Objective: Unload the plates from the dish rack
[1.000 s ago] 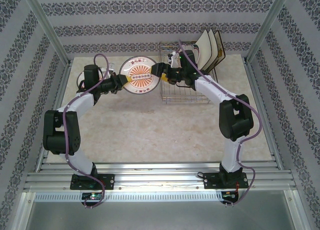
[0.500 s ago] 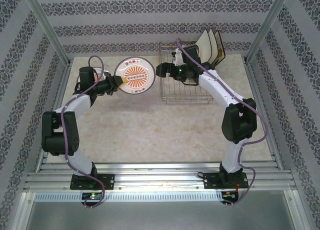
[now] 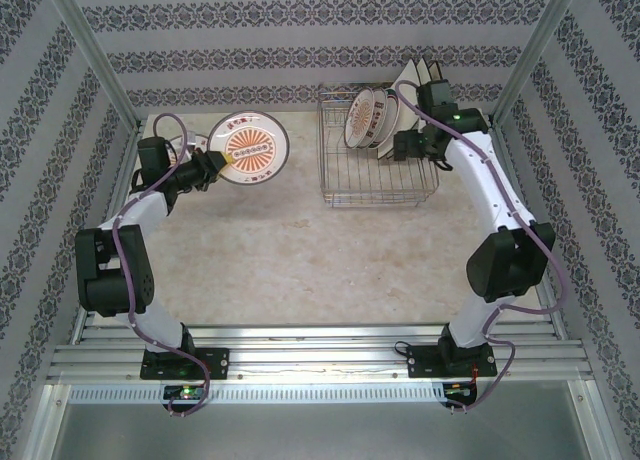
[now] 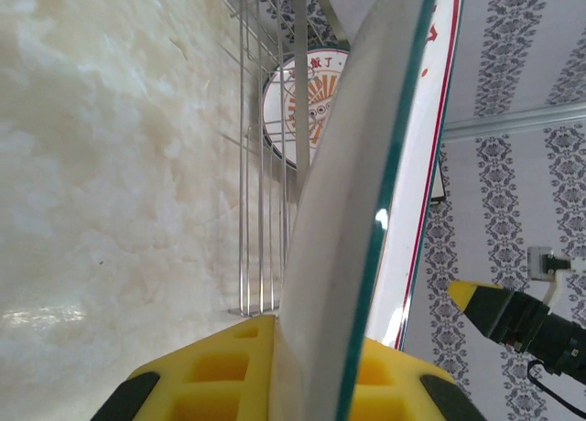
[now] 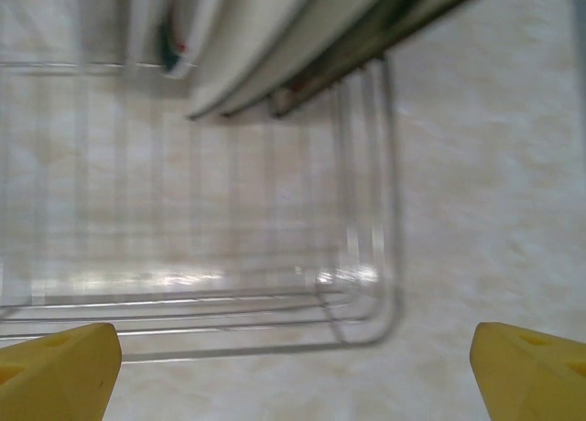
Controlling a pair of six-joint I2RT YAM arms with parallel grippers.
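My left gripper (image 3: 217, 160) is shut on the rim of a round white plate (image 3: 250, 148) with an orange sunburst pattern, held up over the table's far left. In the left wrist view that plate (image 4: 357, 210) stands edge-on between the yellow fingers (image 4: 215, 366). The silver wire dish rack (image 3: 378, 185) stands at the back right. It holds round patterned plates (image 3: 365, 115) and cream square plates (image 3: 425, 80) with dark rims. My right gripper (image 3: 390, 150) hangs open over the rack's right part, nothing between its fingers (image 5: 59, 366). Below it are the rack's corner (image 5: 366, 293) and plate edges (image 5: 247, 37).
The patterned back wall and metal frame posts (image 3: 525, 60) close in the table. The marble tabletop (image 3: 300, 250) lies bare in front of the rack. In the left wrist view the rack (image 4: 261, 210) and the right gripper's yellow fingertip (image 4: 476, 297) show beyond the held plate.
The left arm has carried the round plate leftward, away from the rack. The right arm has swung from the rack's left side to its right side, uncovering the round plates inside.
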